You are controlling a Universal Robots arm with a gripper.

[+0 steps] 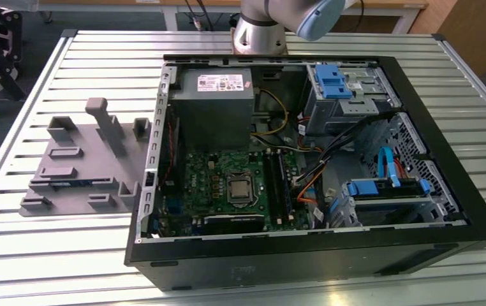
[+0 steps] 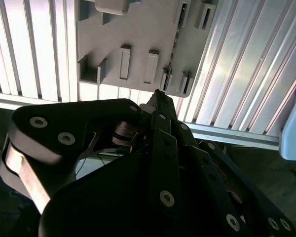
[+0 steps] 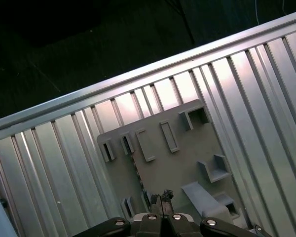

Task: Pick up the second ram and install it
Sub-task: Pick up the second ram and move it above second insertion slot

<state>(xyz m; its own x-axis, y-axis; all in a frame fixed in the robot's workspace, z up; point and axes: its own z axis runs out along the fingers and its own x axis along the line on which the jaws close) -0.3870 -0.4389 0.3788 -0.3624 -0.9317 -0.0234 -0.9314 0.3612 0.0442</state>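
Note:
The second ram (image 3: pixel 136 174) is a thin dark circuit strip standing on edge in the slots of the grey plastic fixture (image 3: pixel 177 163). It shows again as a narrow strip (image 2: pixel 173 49) in the second wrist view and as a bluish sliver (image 1: pixel 58 182) in the exterior view. My gripper (image 3: pixel 161 196) hangs well above the fixture, close over the strip's line, its fingertips pressed together with nothing between them. Its black linkage (image 2: pixel 158 98) fills the near part of the second wrist view. The green motherboard (image 1: pixel 226 185) lies inside the open computer case (image 1: pixel 447 217).
The fixture (image 1: pixel 81 166) sits on the slatted aluminium table (image 1: pixel 47 255) at the exterior view's left, with upright posts rising from it. The case holds a grey power supply (image 1: pixel 213 95), blue drive brackets (image 1: pixel 332 80) and loose cables (image 1: pixel 311 172). The arm's base (image 1: pixel 256 32) stands behind the case.

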